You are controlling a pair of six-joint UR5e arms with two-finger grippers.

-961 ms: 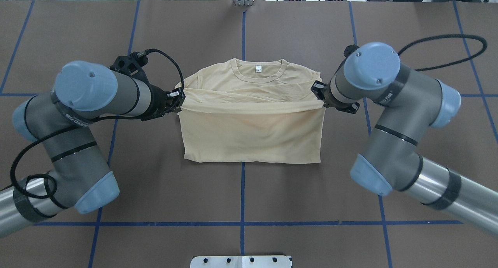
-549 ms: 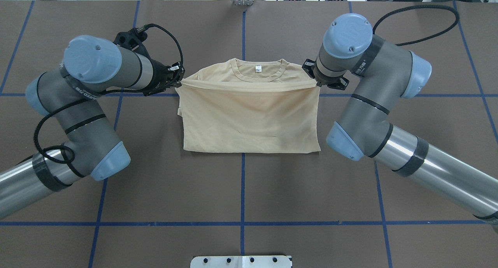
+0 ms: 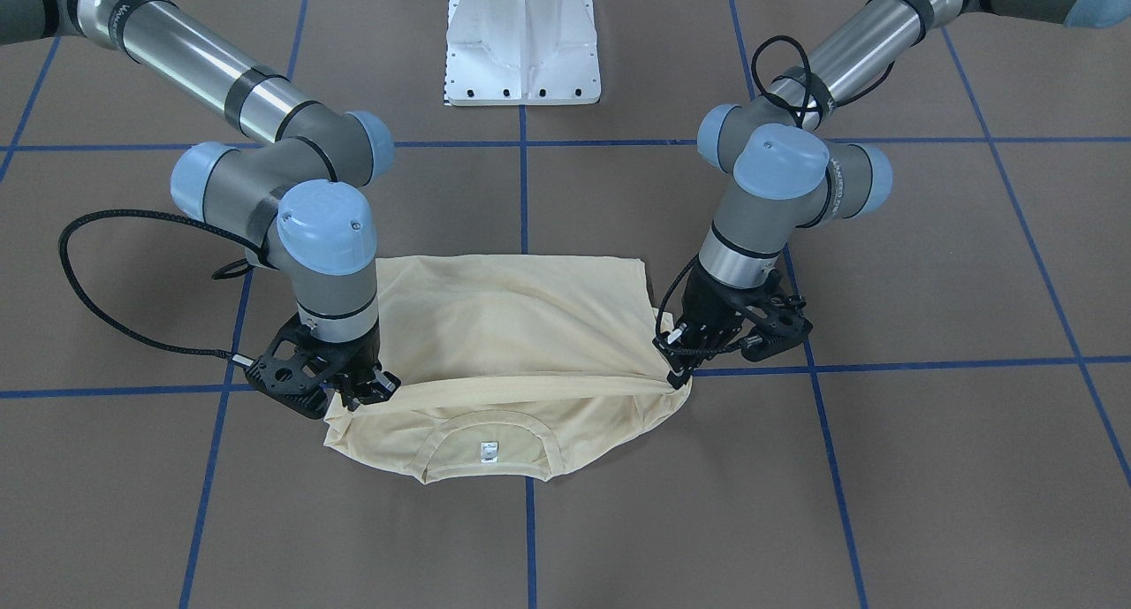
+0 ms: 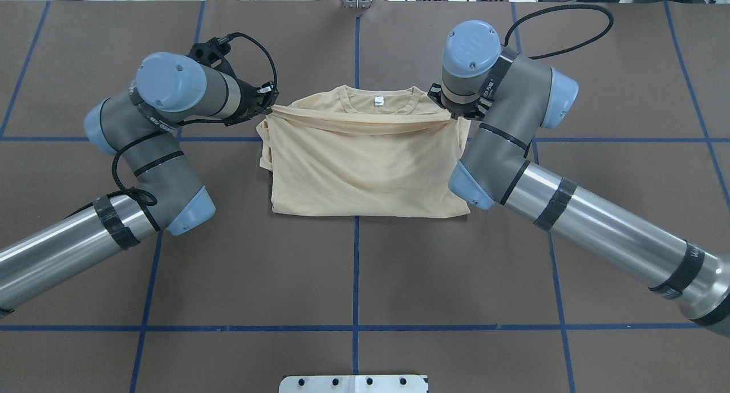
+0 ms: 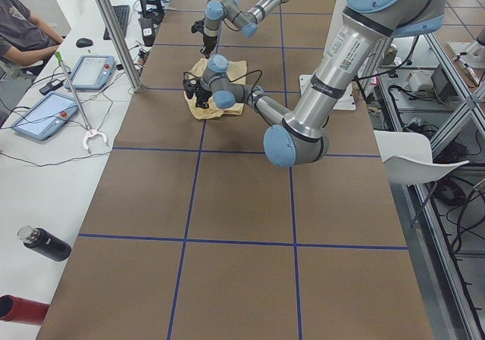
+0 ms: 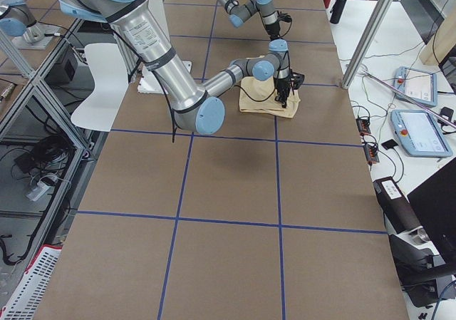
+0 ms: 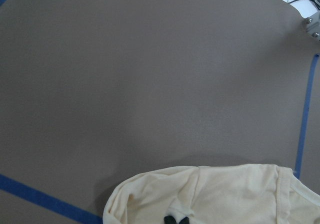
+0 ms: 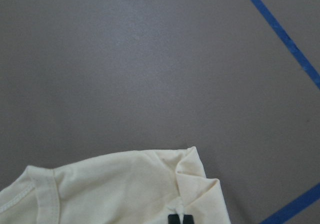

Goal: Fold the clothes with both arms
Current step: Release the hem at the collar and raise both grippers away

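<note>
The pale yellow T-shirt (image 4: 365, 170) lies on the brown table with its print hidden. Its ribbed collar (image 4: 376, 106) and white neck tag (image 4: 377, 101) are at the far side. The lower half is doubled over the upper half, and the lifted edge stretches just short of the collar. My left gripper (image 4: 272, 106) is shut on that edge's left end, seen too in the front view on the right side. My right gripper (image 3: 362, 390) is shut on the other end, mostly under its wrist (image 4: 456, 99) from overhead. Each wrist view shows cloth (image 7: 215, 194) (image 8: 125, 189) pinched at black fingertips.
Blue tape lines (image 4: 356, 267) grid the brown table. The white pedestal base (image 3: 523, 39) stands at the robot's side. Beyond the table's far edge a bench holds tablets (image 5: 42, 113) and a black bottle (image 5: 45, 243), with a seated person (image 5: 23, 22).
Both grippers have carried the shirt's held edge away from the robot, from mid-shirt up to just below the collar. The doubled-over layer now covers the sleeves and chest.
</note>
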